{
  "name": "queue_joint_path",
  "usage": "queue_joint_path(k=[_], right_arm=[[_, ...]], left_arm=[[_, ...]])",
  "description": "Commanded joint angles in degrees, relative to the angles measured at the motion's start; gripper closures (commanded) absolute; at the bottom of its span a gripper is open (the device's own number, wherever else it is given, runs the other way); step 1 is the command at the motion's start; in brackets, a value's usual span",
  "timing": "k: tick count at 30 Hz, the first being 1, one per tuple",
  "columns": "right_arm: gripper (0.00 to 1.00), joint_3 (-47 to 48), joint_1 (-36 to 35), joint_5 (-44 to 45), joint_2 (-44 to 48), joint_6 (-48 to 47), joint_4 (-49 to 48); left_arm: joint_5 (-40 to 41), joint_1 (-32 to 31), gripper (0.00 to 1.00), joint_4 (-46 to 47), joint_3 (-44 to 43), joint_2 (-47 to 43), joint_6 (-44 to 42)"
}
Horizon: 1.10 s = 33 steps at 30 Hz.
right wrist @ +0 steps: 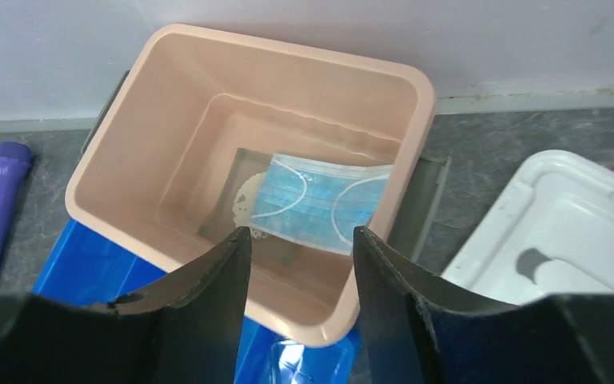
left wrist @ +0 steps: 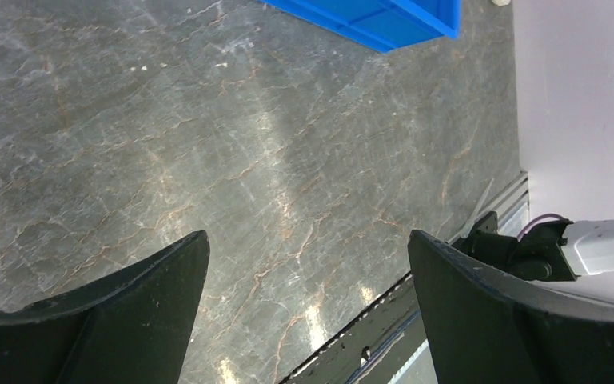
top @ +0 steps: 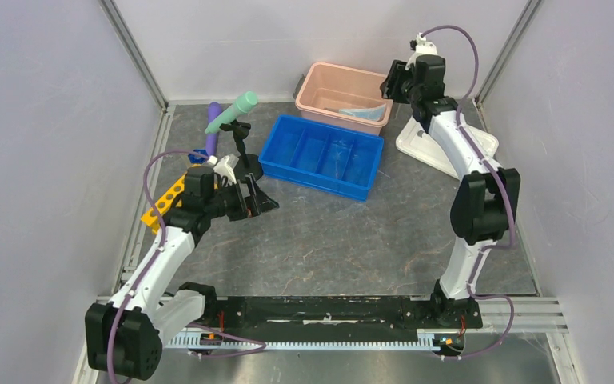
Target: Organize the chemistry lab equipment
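Right wrist: light-blue mask (right wrist: 320, 204) lies in pink bin (right wrist: 416, 88) at bench (right wrist: 512, 128) far edge, R fingers (right wrist: 208, 304) spread, empty above it, L fingers (left wrist: 128, 312) wide apart; mask looks light, floppy, so pinch an edge.

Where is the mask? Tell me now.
In the top view, the mask lies inside the pink bin at the table's far edge, right of centre, just behind the blue tray.

the mask (right wrist: 320, 200) lies in the bin (top: 320, 76) at upper centre of the top view; the divided tray (top: 276, 156) sits just below, the lid (top: 416, 148) to the right; clamp stand (top: 244, 156), tubes (top: 236, 110) and tube rack (top: 164, 200) at centre left
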<state>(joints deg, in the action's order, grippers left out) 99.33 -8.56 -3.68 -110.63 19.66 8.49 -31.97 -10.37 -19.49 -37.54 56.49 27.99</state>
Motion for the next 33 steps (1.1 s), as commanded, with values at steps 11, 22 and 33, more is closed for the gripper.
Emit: queue_joint_path(k=[11, 22, 33], right_arm=[[0.42, -20.64, 0.12, 14.24, 21.06, -18.88, 7.49], [0.47, -41.85, 4.98, 3.09, 26.70, -52.59, -3.39], [0.56, -38.07, 11.81, -2.90, 14.42, -63.46, -2.18]], left_arm=[[-13.66, -0.50, 0.00, 6.26, 1.28, -0.65, 2.37], [-8.26, -5.56, 0.00, 3.20, 0.07, -6.38, -2.66], [-1.17, -6.50, 0.00, -2.01, -2.32, -12.45, -8.01]])
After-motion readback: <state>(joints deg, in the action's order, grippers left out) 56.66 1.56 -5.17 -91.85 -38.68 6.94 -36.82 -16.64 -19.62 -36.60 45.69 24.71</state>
